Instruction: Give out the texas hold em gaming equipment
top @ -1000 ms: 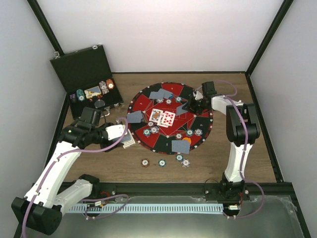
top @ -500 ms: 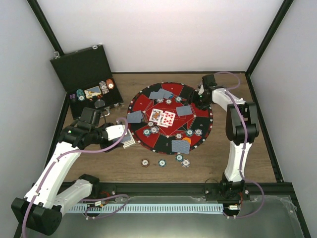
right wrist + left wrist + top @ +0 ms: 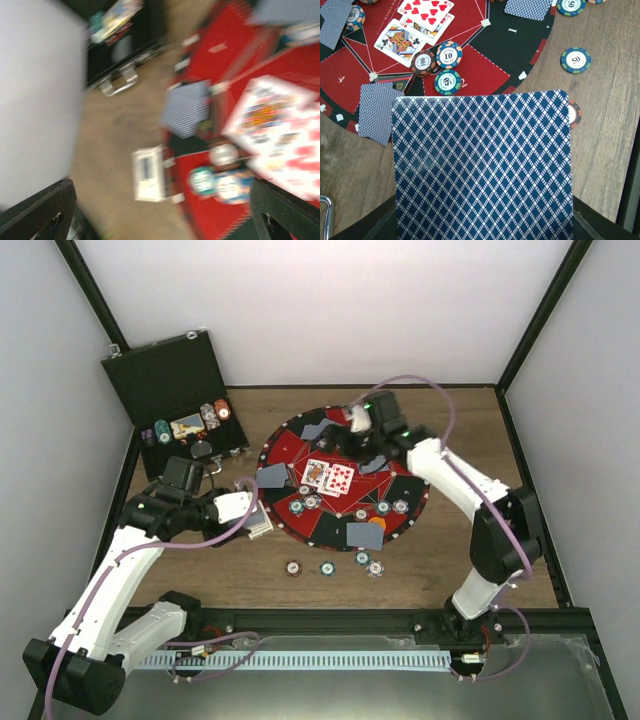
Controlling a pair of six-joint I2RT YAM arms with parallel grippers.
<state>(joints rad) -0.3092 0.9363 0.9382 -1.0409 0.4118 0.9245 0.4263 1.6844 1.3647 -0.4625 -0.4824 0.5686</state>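
My left gripper (image 3: 255,518) is shut on a stack of blue-backed playing cards (image 3: 482,165) at the left rim of the round mat (image 3: 290,455). That stack fills the lower left wrist view and hides the fingers. My right gripper (image 3: 358,420) hovers over the mat's far part, open with nothing between its fingers (image 3: 45,212). Three face-up cards (image 3: 328,476) lie at the mat's centre, with face-down cards (image 3: 372,464) around them. Chips (image 3: 449,54) lie on the mat, and four more chips (image 3: 327,568) lie on the wood.
The black case (image 3: 165,375) stands open at the back left with chips and a deck inside. Black frame posts and white walls close in the table. The right wrist view is blurred and shows the mat's left edge (image 3: 200,150) and bare wood (image 3: 115,125).
The right arm swung left from the mat's right side to its far part. Its jaws opened, leaving a face-down card on the mat. The left arm has not moved.
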